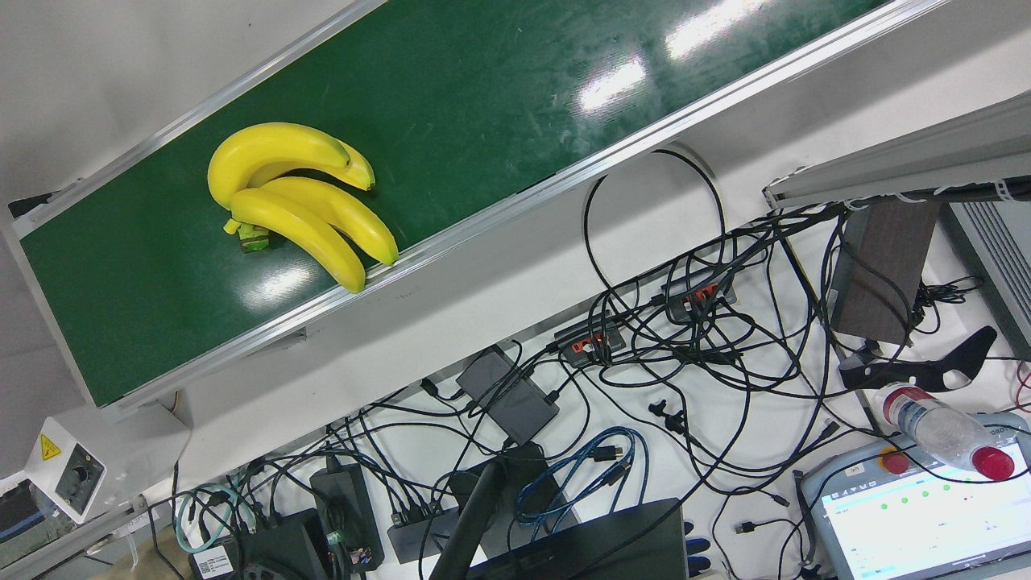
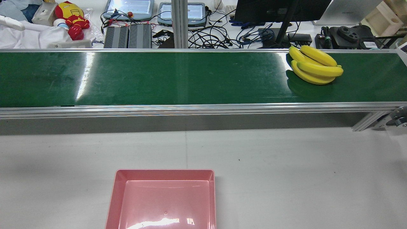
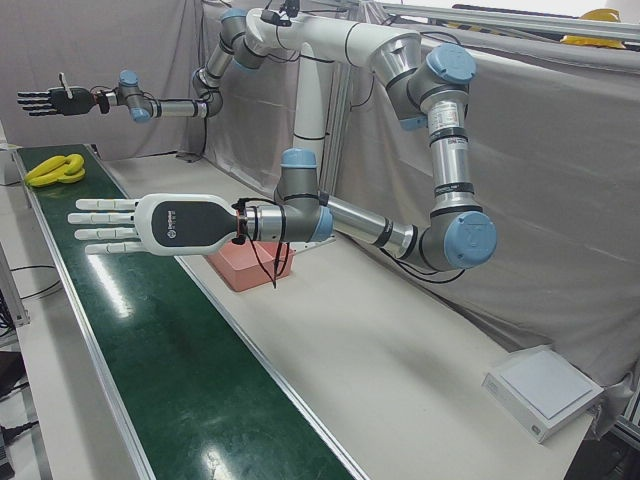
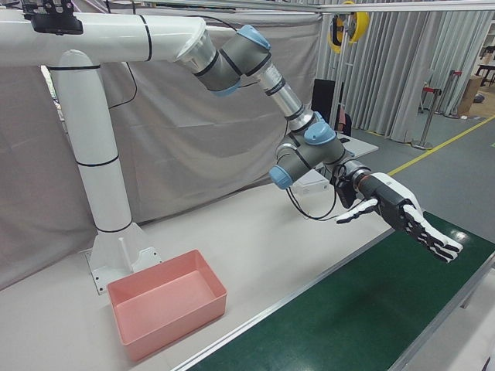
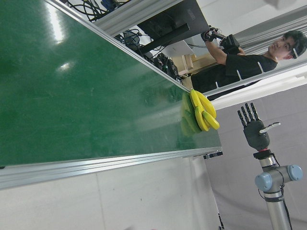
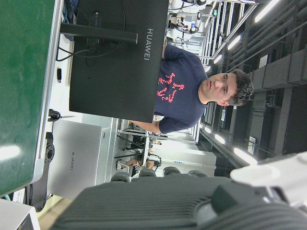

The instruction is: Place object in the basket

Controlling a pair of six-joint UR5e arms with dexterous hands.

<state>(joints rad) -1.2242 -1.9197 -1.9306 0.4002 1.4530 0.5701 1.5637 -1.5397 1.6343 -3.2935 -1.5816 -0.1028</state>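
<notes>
A bunch of yellow bananas (image 1: 298, 201) lies on the green conveyor belt (image 2: 159, 79), toward its right end and far rail in the rear view (image 2: 314, 70). It also shows in the left-front view (image 3: 55, 168) and the left hand view (image 5: 204, 112). The pink basket (image 2: 163, 173) stands empty on the white table before the belt, also seen in the right-front view (image 4: 186, 325). My left hand (image 3: 150, 222) is open and flat above the belt near its left end, far from the bananas; it also shows in the right-front view (image 4: 402, 212). My right hand (image 3: 50, 101) is open in the air above and beyond the bananas.
Behind the belt a desk holds tangled cables (image 1: 685, 338), a monitor (image 2: 279, 9), tablets and a red toy (image 2: 71, 19). A white box (image 3: 545, 390) sits at the table's left end. A person (image 6: 192, 91) stands beyond the monitor.
</notes>
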